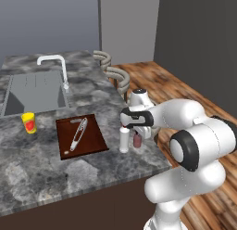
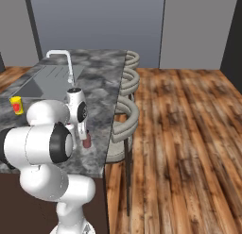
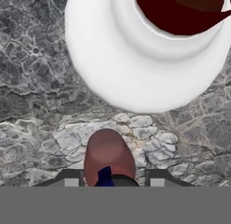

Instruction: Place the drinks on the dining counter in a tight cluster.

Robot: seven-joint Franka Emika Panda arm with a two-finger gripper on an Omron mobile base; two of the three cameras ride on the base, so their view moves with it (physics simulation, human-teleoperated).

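The short pinkish-red drink (image 1: 137, 140) (image 2: 87, 141) (image 3: 108, 155) stands on the dining counter (image 1: 92, 173) (image 2: 101, 96) (image 3: 36, 105) near its right edge. Close beside it stands the wider white drink with a red cap (image 1: 124, 138) (image 3: 144, 60), a narrow strip of stone between them. My gripper (image 1: 137, 135) (image 2: 85, 135) (image 3: 113, 179) reaches straight down over the pinkish-red drink. Its fingertips flank the bottle closely, with a thin gap showing on one side, so the jaws are slightly open.
A dark cutting board (image 1: 95, 141) with a light utensil (image 1: 78, 134) lies left of the drinks. A yellow cup (image 1: 29, 122) (image 2: 17, 105) stands further left. The sink (image 1: 37, 92) and tap (image 1: 55, 62) lie behind. Stools (image 1: 115, 73) (image 2: 125, 115) line the counter's right edge.
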